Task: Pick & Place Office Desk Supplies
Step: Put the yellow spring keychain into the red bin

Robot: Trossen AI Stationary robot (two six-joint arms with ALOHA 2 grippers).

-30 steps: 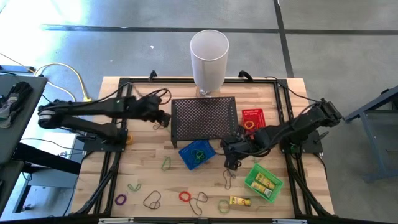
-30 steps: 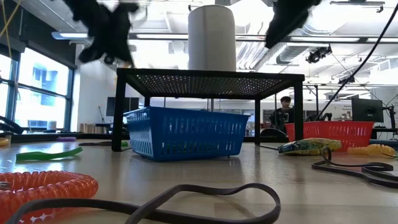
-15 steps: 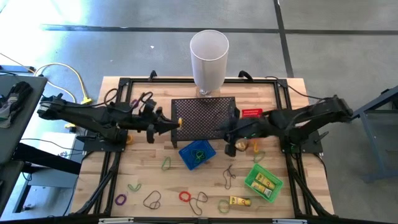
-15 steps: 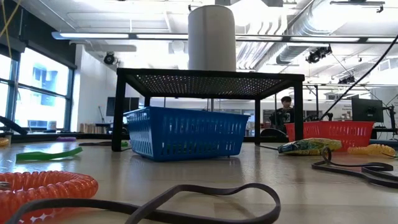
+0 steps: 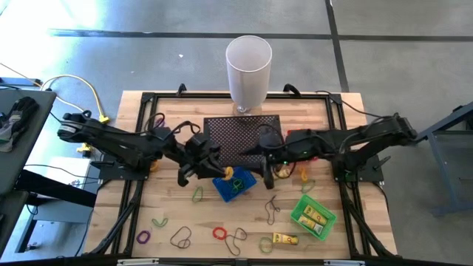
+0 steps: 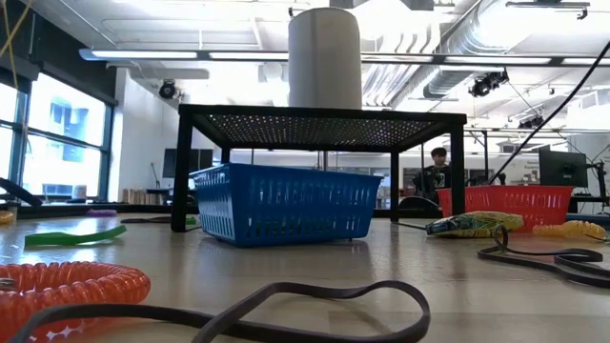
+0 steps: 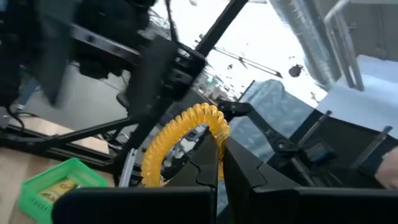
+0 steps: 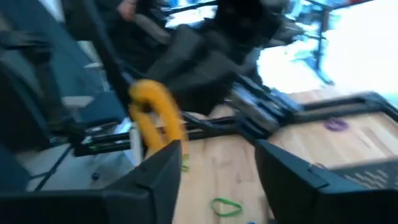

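Desk stock, counted by kind

Baskets: three, one blue (image 5: 234,183), one red (image 5: 299,136), one green (image 5: 313,215). White cylinder (image 5: 248,72): one. Black mesh stand (image 5: 240,138): one. Yellow coil loops (image 7: 184,135): at least three. Yellow packets in the green basket: two; loose yellow packets (image 5: 284,239): two.

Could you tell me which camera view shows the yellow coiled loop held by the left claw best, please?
The left wrist view: the yellow coiled loop is clear near the middle, pinched by the left claw. The high view shows only a yellow speck above the blue basket; the right wrist view shows it blurred; the low view misses it.
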